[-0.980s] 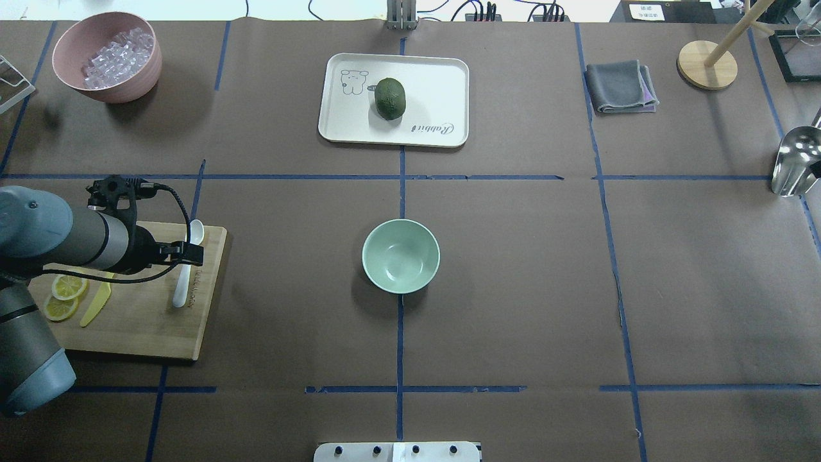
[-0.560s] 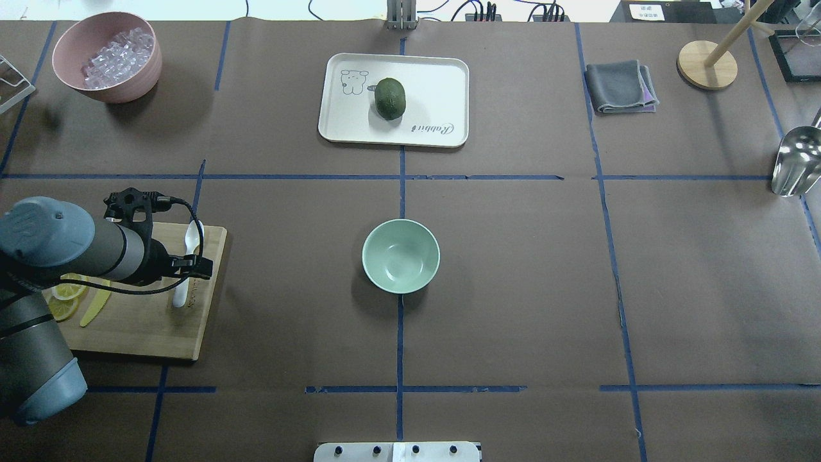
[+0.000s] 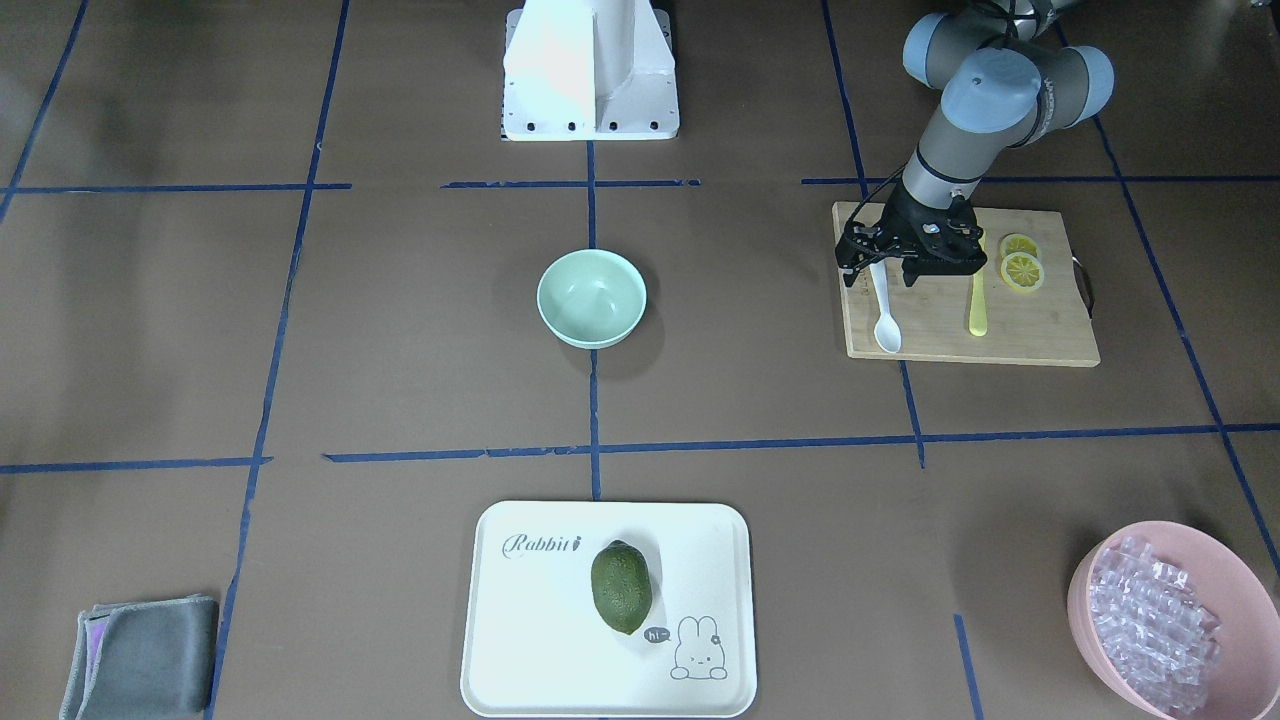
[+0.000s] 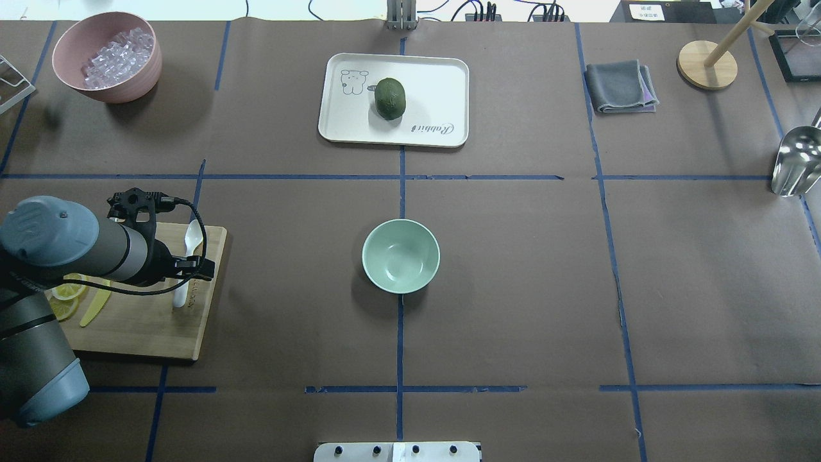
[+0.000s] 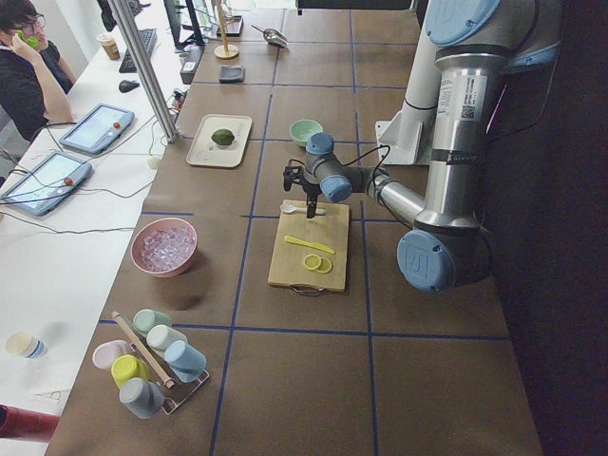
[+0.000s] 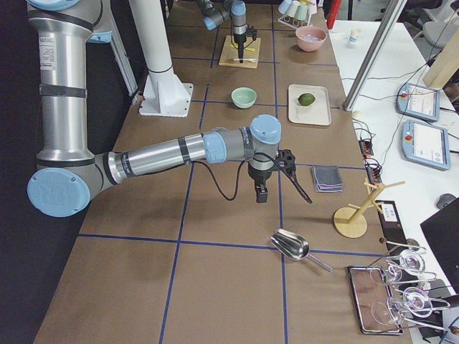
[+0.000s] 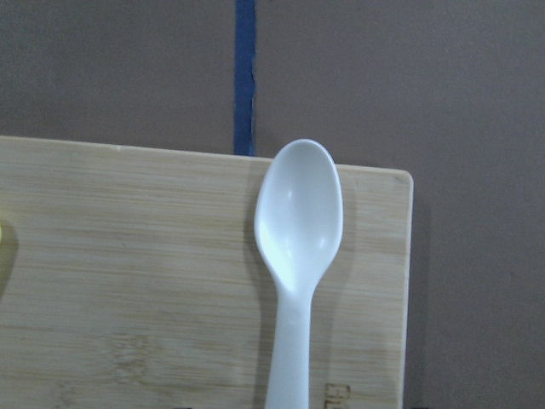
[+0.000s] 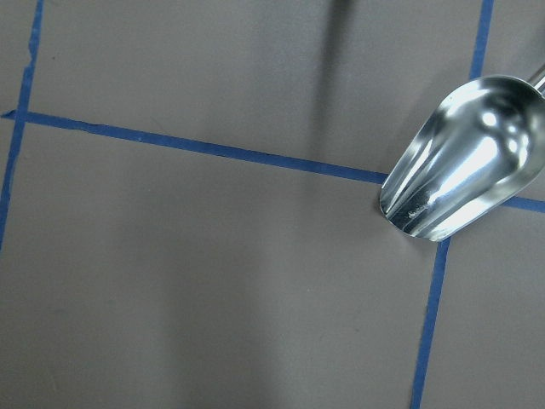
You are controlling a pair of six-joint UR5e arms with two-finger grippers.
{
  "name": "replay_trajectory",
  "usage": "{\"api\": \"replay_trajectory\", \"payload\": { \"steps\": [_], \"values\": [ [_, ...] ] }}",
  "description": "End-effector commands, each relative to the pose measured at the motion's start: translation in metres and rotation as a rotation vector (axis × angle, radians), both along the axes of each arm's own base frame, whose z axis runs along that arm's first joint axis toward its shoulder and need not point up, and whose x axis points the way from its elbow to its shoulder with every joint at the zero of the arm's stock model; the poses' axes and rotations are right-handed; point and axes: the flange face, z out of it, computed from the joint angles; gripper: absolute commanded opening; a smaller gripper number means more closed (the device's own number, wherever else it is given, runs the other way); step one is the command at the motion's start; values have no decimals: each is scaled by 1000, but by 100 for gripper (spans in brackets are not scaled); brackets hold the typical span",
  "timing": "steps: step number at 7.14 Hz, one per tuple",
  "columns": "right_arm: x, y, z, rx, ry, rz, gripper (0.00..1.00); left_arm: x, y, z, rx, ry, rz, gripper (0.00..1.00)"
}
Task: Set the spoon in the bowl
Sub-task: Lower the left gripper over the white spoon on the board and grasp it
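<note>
The white spoon [image 4: 194, 235] lies on the wooden cutting board [image 4: 141, 327], scoop toward the far side; the left wrist view shows its scoop [image 7: 298, 221] close up. My left gripper [image 3: 878, 280] is low over the spoon's handle [image 3: 880, 300], open, with one finger on each side of it. It also shows in the overhead view [image 4: 187, 268]. The mint-green bowl [image 4: 401, 256] stands empty at the table's middle, well to the right of the board. My right gripper [image 6: 261, 193] hangs above bare table far from both; I cannot tell whether it is open or shut.
A yellow knife [image 3: 978, 300] and lemon slices [image 3: 1022, 270] lie on the board. A pink bowl [image 4: 138, 86] of ice pieces is far left. A white tray [image 4: 436, 83] holds a green fruit [image 4: 390, 98]. A grey cloth [image 4: 620, 86] and a metal scoop [image 4: 795, 160] lie at right.
My left gripper has moved along the spoon's handle toward the near end and come down lower over it. The spoon and the bowl have not moved.
</note>
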Motion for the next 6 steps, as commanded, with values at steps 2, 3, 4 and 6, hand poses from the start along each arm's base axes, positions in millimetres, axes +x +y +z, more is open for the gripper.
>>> {"api": "replay_trajectory", "payload": {
  "steps": [2, 3, 4, 6],
  "values": [
    [1, 3, 4, -9, 0, 0, 100, -1, -4, 2, 1, -2, -3, 85],
    [1, 3, 4, -9, 0, 0, 100, -2, -4, 2, 1, -4, -5, 83],
    [1, 4, 5, -10, 0, 0, 100, -3, -5, 2, 1, -4, -8, 77],
    [1, 4, 4, -9, -1, -1, 100, -2, -6, 2, -1, -4, -7, 74]
  ]
}}
